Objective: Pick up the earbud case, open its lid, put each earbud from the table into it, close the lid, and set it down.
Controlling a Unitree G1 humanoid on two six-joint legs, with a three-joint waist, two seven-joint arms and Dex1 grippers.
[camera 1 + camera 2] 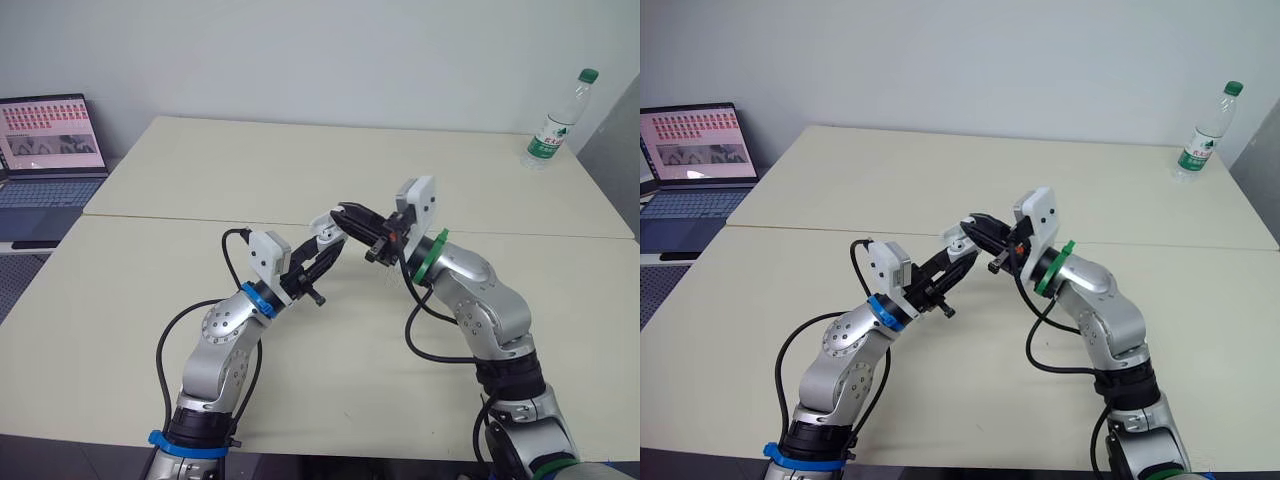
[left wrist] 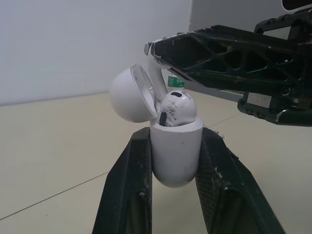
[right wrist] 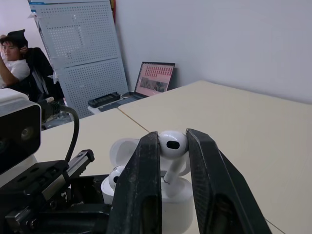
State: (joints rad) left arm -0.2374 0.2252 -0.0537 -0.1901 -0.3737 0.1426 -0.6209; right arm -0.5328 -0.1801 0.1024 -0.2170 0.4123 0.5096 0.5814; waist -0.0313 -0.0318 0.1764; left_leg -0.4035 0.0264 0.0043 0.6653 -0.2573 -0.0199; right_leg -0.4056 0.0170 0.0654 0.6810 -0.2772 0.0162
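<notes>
My left gripper (image 2: 174, 141) is shut on the white earbud case (image 2: 175, 156), holding it upright above the middle of the table (image 1: 140, 290). Its lid (image 2: 127, 95) is swung open. One white earbud (image 2: 176, 109) sits in the case. My right gripper (image 3: 171, 139) is shut on the second earbud (image 3: 171, 142), directly over the case (image 3: 178, 202), with the stem pointing down at the opening. Seen from the head, both grippers (image 1: 340, 225) meet tip to tip above the table's centre.
A water bottle (image 1: 558, 118) stands at the table's far right corner. An open laptop (image 1: 50, 150) sits on a side table at the left. A seam (image 1: 180, 216) runs across the tabletop. A seated person (image 3: 14, 58) and a pegboard panel (image 3: 83, 53) are beyond the table.
</notes>
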